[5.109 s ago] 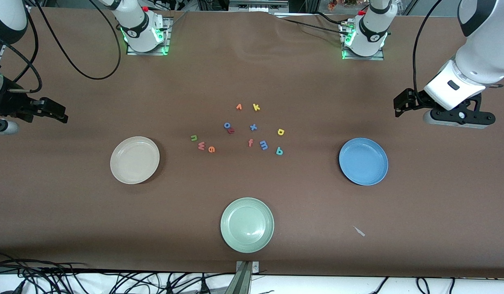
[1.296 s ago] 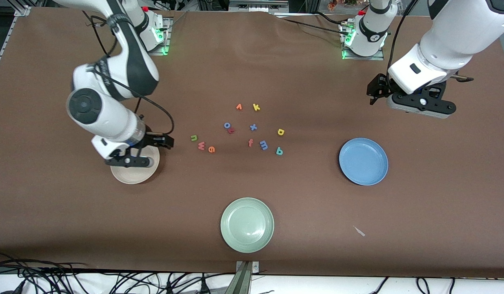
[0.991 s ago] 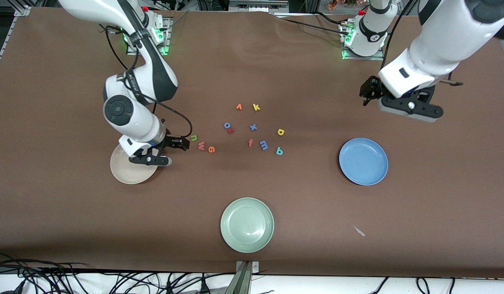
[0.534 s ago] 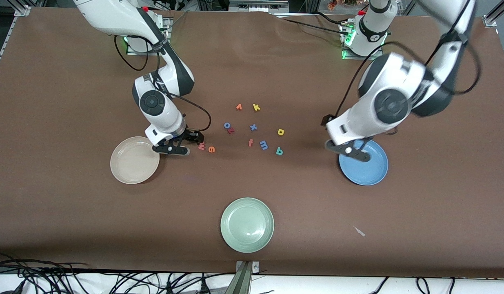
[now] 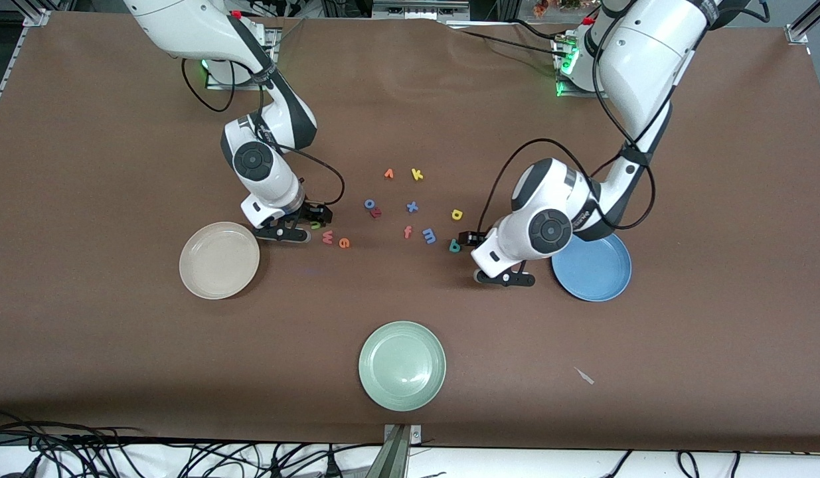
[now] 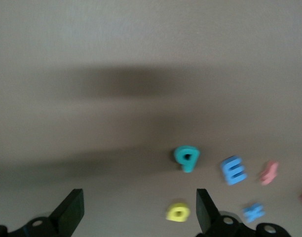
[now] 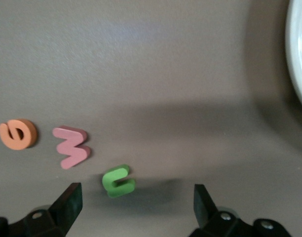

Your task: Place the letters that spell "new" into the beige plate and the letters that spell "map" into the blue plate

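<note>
Front view: both arms reach toward the letters.
Right gripper [image 7: 133, 200] spread by green n [image 7: 118, 180]; left gripper [image 6: 140, 207] spread near teal p [image 6: 186, 157].

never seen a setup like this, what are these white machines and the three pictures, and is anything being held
Two white robot arms work at a brown table. The big picture looks down from across the table; the two small ones come from cameras on each wrist.

The right gripper is low over the green n, beside the pinkish w and orange e, near the beige plate. The left gripper is beside the teal p, near the blue plate.

More small foam letters lie mid-table, among them a blue m and yellow k. A pale green plate sits nearest the camera. Both sets of fingers are open; nothing is held.
</note>
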`<state>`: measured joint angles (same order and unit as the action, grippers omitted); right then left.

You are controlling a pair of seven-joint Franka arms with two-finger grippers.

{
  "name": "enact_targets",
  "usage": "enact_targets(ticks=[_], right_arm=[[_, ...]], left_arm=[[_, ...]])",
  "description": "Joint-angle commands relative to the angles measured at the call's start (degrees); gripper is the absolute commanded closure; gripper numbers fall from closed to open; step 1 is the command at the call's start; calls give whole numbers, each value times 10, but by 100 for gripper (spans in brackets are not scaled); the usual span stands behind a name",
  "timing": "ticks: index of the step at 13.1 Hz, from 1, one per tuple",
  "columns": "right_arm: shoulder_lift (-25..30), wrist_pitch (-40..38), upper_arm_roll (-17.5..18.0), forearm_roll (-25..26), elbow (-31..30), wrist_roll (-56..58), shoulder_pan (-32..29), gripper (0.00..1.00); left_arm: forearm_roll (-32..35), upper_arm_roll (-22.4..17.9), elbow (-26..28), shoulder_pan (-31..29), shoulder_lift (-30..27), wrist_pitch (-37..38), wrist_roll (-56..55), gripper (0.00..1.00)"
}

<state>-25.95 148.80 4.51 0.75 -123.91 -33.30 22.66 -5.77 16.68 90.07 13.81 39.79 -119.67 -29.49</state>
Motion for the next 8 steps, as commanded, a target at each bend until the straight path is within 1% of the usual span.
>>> enact_targets(ticks=[1,3,4,5,6,7,8], right_arm=[[-5,24,6,19,-12,-11,-4,0],[-11,27,7,23,-12,-11,-4,0],[-14,29,8,23,-12,-11,-4,0],[-16,33,9,26,-12,-11,-4,0],[-18,34,9,31,-12,-11,-4,1],[-19,37,9,31,-12,-11,-4,1],[-20,37,9,31,-12,-11,-4,5]], left_arm=[[-17,-3,-12,15,-2,8,-162,0],[-15,-3,-14,37,6,2,-234,0],[-17,-3,-10,44,12,-17,-255,0],[-16,-3,-13,48,21,-35,-284,4],[-16,-3,-15,58,29,-53,-312,15],[-9,-3,-16,69,33,-59,-328,20],[-9,-4,-15,77,34,-60,-329,31]])
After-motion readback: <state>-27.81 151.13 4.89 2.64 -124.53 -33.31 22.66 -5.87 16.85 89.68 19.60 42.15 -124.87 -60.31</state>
